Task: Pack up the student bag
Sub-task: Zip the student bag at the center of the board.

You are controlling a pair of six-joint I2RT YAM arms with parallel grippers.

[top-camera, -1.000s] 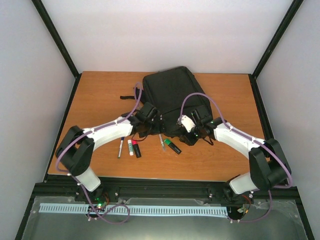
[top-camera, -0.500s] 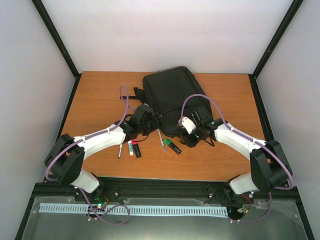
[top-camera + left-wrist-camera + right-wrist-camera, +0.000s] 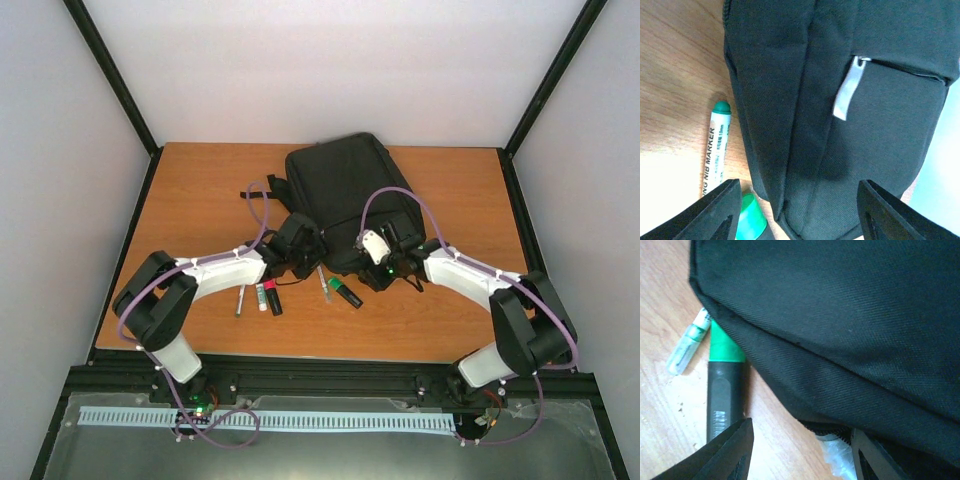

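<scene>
Toward the desk's [image 3: 200, 200] near edge lie five pens and markers [image 3: 273, 300]; just beyond, left gripper [image 3: 798, 182] and right gripper [image 3: 801, 427] hover wide-jawed, holding nothing, at the near end of one black bag [image 3: 340, 190], mid-desk, long axis near-to-far

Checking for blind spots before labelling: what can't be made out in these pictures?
- Student bag contents: every view, fabric hides them.
- Green marker lower end: left wrist, finger covers it.
- Pale object under bag: right wrist, blurred, cut off.
- Labels on pens: top view, too small.
</scene>
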